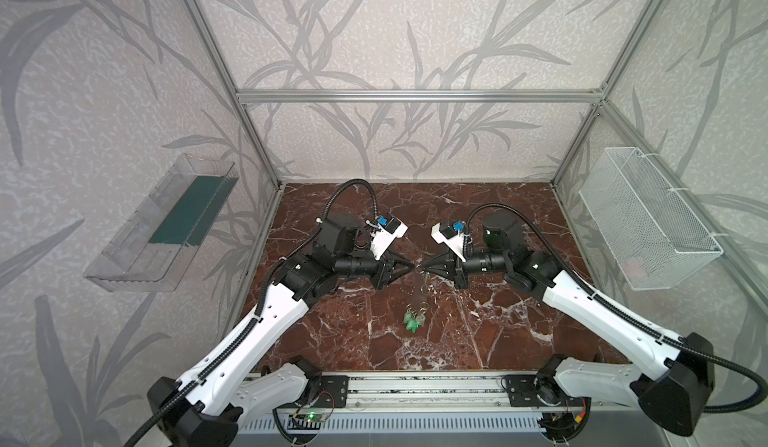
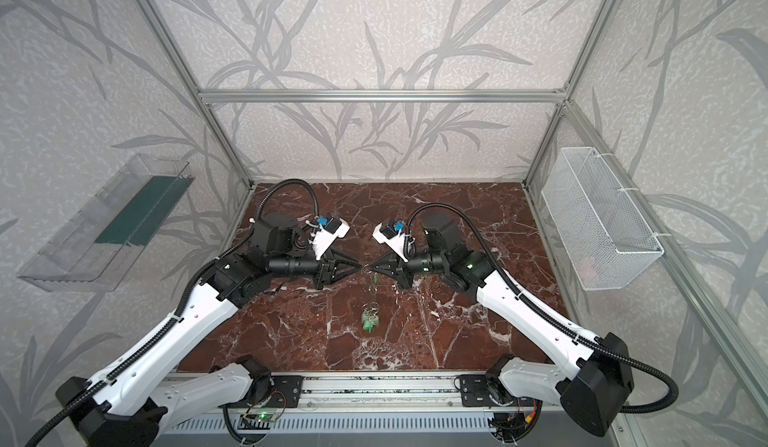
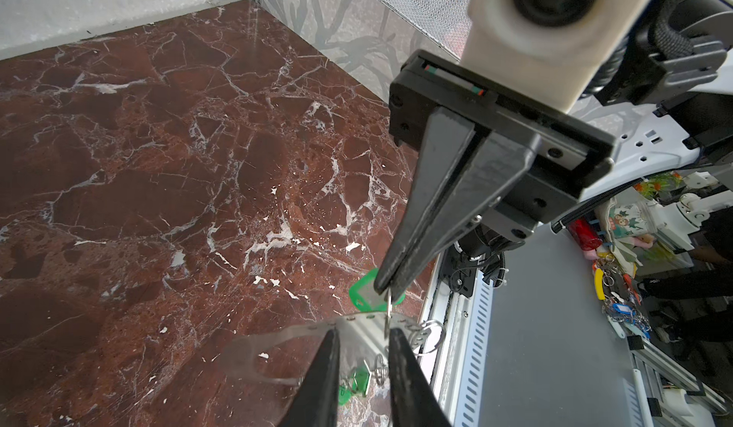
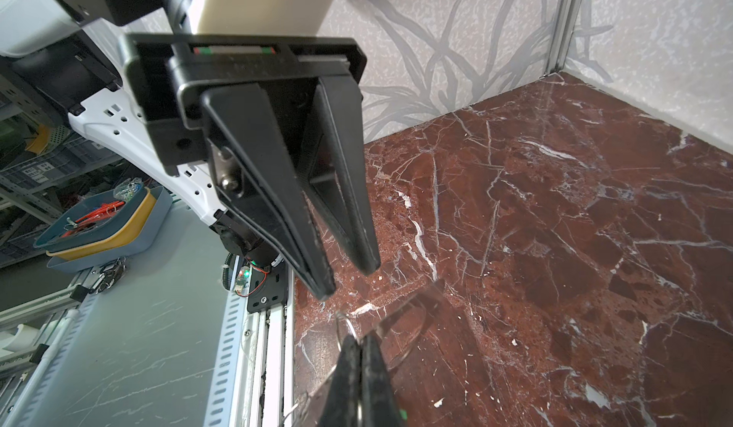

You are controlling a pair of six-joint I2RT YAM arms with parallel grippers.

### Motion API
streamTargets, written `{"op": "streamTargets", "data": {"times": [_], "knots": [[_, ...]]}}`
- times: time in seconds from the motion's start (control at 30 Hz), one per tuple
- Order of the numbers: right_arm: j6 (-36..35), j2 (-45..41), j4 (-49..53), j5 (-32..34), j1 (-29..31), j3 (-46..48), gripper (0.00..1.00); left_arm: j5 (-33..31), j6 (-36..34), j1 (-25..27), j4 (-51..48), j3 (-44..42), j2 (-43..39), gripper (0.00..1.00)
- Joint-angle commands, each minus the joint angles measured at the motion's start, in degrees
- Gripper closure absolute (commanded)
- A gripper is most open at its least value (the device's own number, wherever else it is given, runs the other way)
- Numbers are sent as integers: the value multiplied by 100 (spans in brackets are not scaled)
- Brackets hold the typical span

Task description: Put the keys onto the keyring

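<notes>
**Pinching a wire loop at the rim of a lifted keyring**

Both claws meet above the middle of the table [image 1: 332, 332]. The left gripper [image 1: 409, 267] has its jaws a narrow gap apart with nothing between its tips yet. I don't take that as a grip on the plate. The right gripper [image 1: 422, 267] is closed tight on a thin split ring [image 3: 388, 306] at the plate's holed rim, and the green tag of one of the keys [image 3: 363, 288] shows just behind its tips. The other keys hang in a bunch beneath [image 1: 413, 322], nearer the table.

The plate looks thin, stiff and light. Its smooth faces would let it swivel or slide in a two-point pinch. The broad flat band away from the small holes seems the best place to hold it, since that leaves the rim free. The split ring is springy wire, tiny and easy to lose, so it should be held across its coil beside the opening. The keys weigh little, but they dangle and could swing and tug at the plate.

Several things are hard to make out:
- Both top views nearly lose the pale plate against the marble, so mostly rings and tags show.
- Whether the split ring already passes through a hole cannot be told.
- Whether the hanging bunch touches the table cannot be told either.
</notes>
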State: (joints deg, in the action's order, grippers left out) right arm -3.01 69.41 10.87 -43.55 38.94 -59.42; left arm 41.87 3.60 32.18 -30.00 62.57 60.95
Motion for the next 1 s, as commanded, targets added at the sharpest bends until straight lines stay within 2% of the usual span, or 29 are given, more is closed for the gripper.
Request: {"op": "streamTargets", "data": {"times": [0.0,0.43,0.53,0.77,0.87,0.97], "knots": [[-38,-6,-103,-87,44,-238,100,138,-140,1,-50,85,39,76],[-95,108,-10,-83,176,-377,100,324,-105,12,-7,107,96,77],[-112,117,-3,-75,187,-370,100,349,-105,19,9,96,101,82],[-90,108,-33,-101,198,-369,100,430,-116,31,-4,89,149,84],[-88,108,-24,-101,220,-377,100,448,-105,33,-25,107,170,89],[-103,92,0,-86,228,-369,100,374,-81,34,10,109,158,100]]}}
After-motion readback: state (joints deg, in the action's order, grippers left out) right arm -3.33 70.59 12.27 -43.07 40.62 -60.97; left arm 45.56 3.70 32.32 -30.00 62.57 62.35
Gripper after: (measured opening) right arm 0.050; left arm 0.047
